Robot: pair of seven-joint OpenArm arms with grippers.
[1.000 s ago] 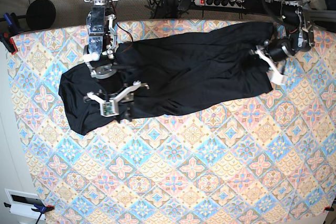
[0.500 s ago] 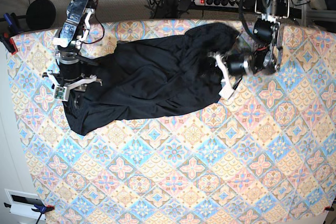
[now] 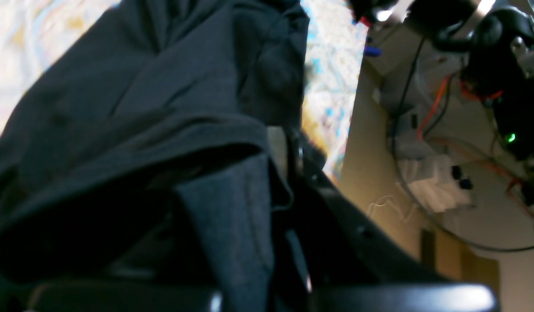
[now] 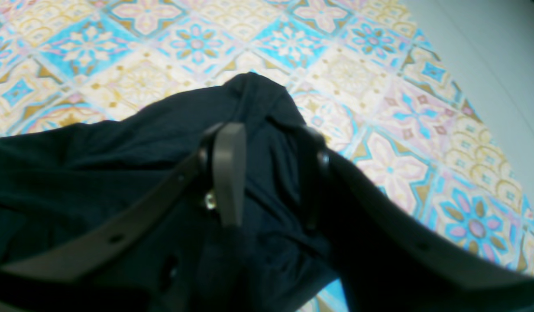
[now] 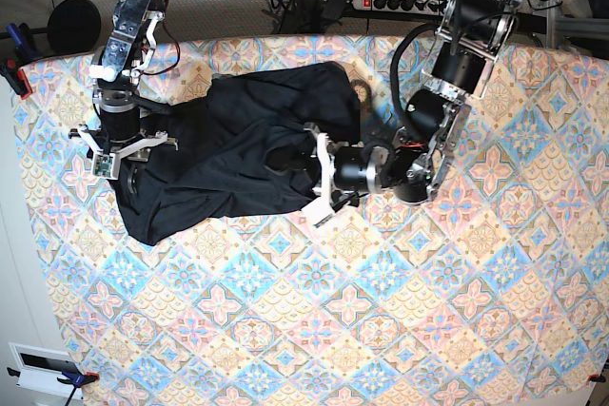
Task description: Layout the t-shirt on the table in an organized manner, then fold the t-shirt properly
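Counting: you have one t-shirt (image 5: 243,154), one table (image 5: 381,330), two grippers.
T-shirt: black, bunched in a wide heap on the table's far half, left of the middle in the base view; you can see its right end folded back over the body.
Table: its diamond-tile cloth is bare along the whole near half and at the far right.
Left gripper (image 5: 319,178): you see it clamped tight on a fold of the t-shirt at the heap's right edge; in the left wrist view the cloth (image 3: 163,143) drapes right over the jaws.
Left arm: it reaches in from the far right and bends low toward the middle of the table.
Right gripper (image 5: 122,154): its jaws stand apart at the heap's left end; in the right wrist view cloth (image 4: 119,143) lies between and under the two fingers (image 4: 228,169), yet you cannot tell whether they pinch it.
Other: you have one power strip (image 5: 400,2) with cables behind the table.
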